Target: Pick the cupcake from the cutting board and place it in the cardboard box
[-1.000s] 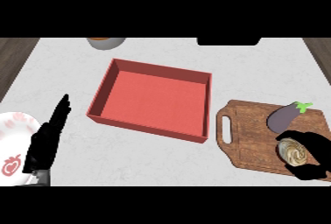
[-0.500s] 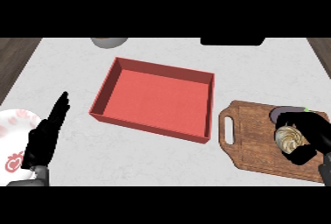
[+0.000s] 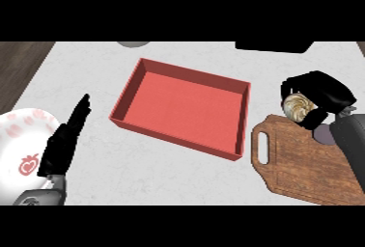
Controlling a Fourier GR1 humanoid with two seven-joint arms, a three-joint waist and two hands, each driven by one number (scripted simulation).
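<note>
My right hand (image 3: 324,94) is curled round the cupcake (image 3: 299,106), whose pale swirled top shows between the fingers. It hangs above the counter just past the far left corner of the wooden cutting board (image 3: 306,164), to the right of the red box (image 3: 184,105). The box is open on top and holds nothing. A purple eggplant (image 3: 324,134) lies on the board, mostly hidden by my right forearm. My left hand (image 3: 65,140) rests open at the left, fingers straight and pointing away.
A white plate (image 3: 21,144) with a strawberry pattern lies at the left edge under my left hand. A grey round object (image 3: 134,44) and a dark object (image 3: 274,47) sit at the counter's far edge. The dark floor shows beyond the counter's left edge.
My right hand has lifted the cupcake off the board and carried it away and to the left, toward the box. The view has shifted; the left hand has stayed put.
</note>
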